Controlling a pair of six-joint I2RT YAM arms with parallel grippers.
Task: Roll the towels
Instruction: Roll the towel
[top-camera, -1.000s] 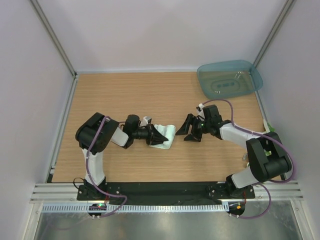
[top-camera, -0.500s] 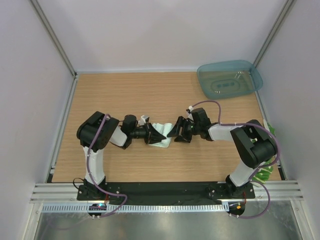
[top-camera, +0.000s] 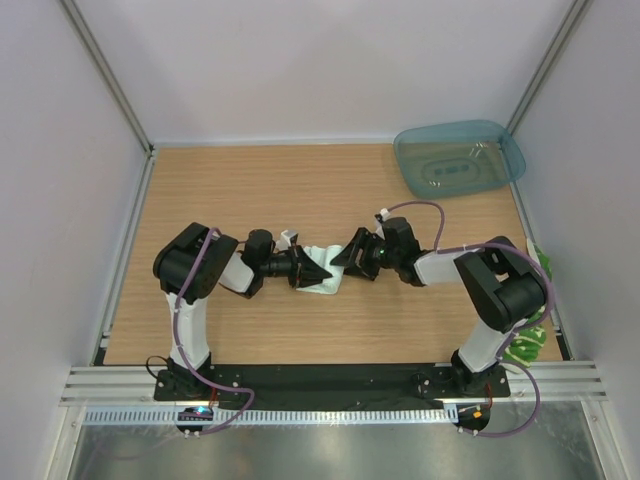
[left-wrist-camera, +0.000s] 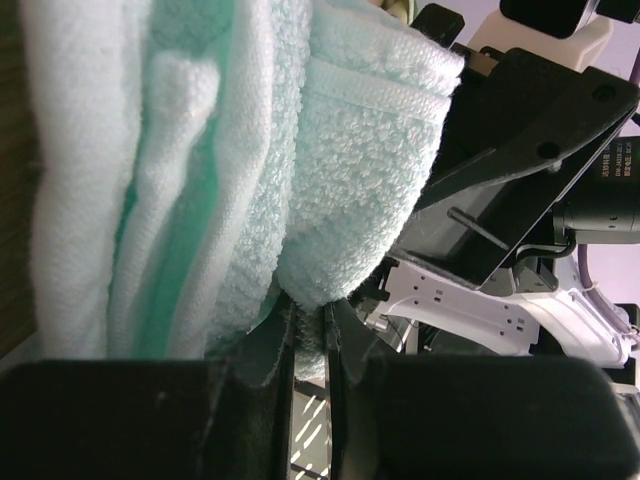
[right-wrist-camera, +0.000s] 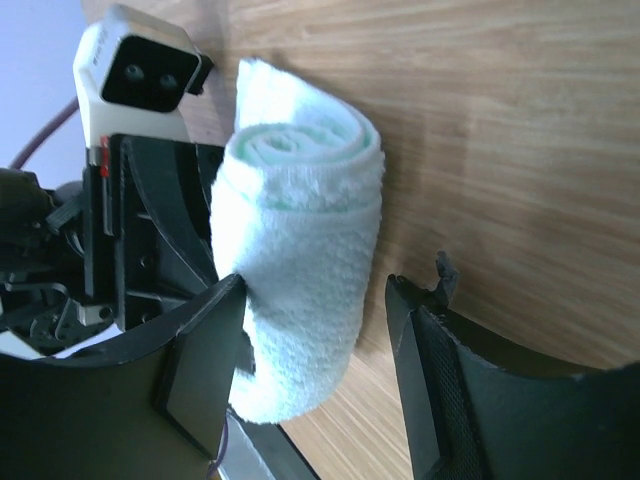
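Top external view: the rolled mint-white towel (top-camera: 330, 282) lies on the wooden table (top-camera: 250, 190), well apart from the teal tray (top-camera: 505, 152), to its near-left. The left gripper (top-camera: 322, 272) is pinched narrowly on the roll's end farther from the tray. The right gripper (top-camera: 348, 258) stands wide, its jaws either side of the end nearer the tray.
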